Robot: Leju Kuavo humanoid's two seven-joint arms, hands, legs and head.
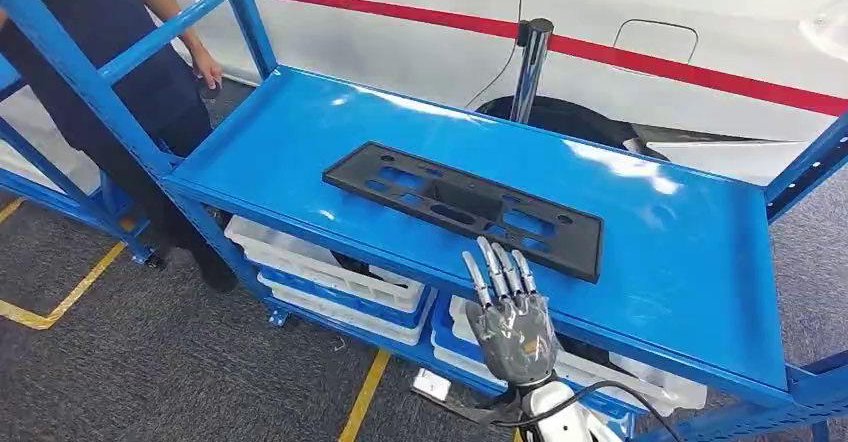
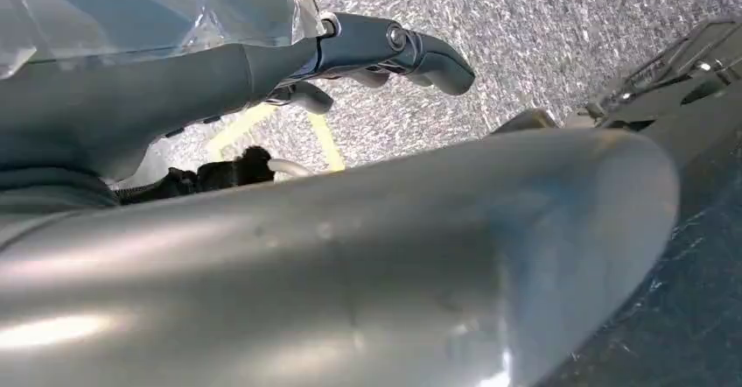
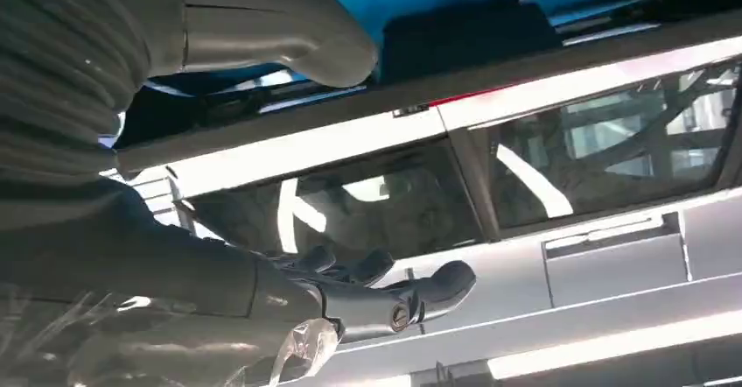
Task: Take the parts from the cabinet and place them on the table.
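Shelf (image 1: pixel 300 132) of the blue cabinet carries the one part in sight, a flat black plastic panel (image 1: pixel 462 205) pierced with rectangular cut-outs, lying across the middle and running toward the front edge. Judging by that, nothing has been taken out yet: the grasp, the lift and the carry to the table are all left to do. The right hand (image 1: pixel 510 312) is raised just before the shelf's front edge, fingers straight and apart, grasping nothing, its fingertips just short of the panel. The left hand (image 2: pixel 385 50) hangs over grey carpet, fingers loosely bent and released. White bins (image 1: pixel 330 272) sit on the lower shelf, their contents hidden. A person (image 1: pixel 130 72) stands at the cabinet's far left corner, cut off by the frame. The table cannot be made out.
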